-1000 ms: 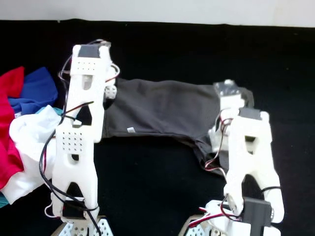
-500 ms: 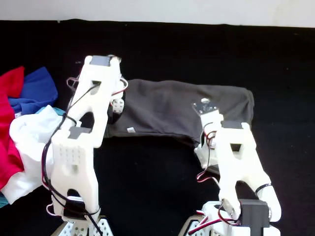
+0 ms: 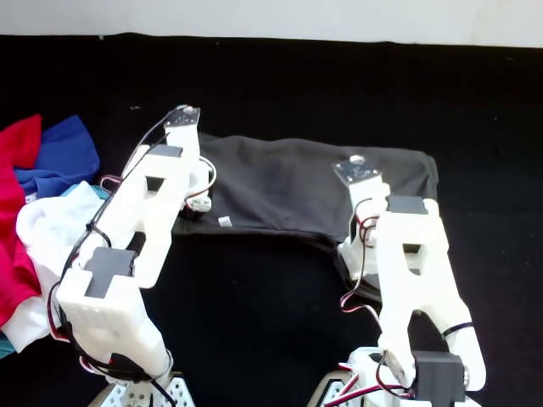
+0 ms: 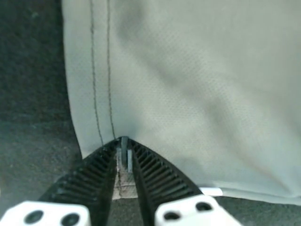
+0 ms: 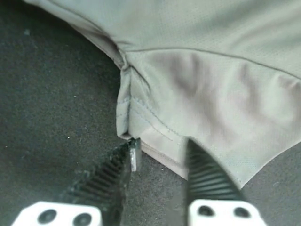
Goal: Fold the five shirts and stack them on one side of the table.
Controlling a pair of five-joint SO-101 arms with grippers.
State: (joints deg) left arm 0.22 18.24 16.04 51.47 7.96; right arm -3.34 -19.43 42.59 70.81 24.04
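A grey shirt (image 3: 297, 182) lies folded in half lengthwise in the middle of the black table (image 3: 254, 322). The left arm (image 3: 144, 212) reaches to the shirt's near left corner. Its jaws are closed tight and pinch the stitched edge of the shirt (image 4: 188, 94) right at that corner. The right arm (image 3: 411, 263) is at the near right side of the shirt, by the sleeve. Its jaws are open, and the edge of the sleeve (image 5: 155, 127) sits just in front of the gap between them. On the left side of the table is a messy pile of other shirts: a red one (image 3: 13, 246), a blue one (image 3: 59, 157) and a white one (image 3: 51, 229). The pile is beside the left arm and apart from the grey shirt.
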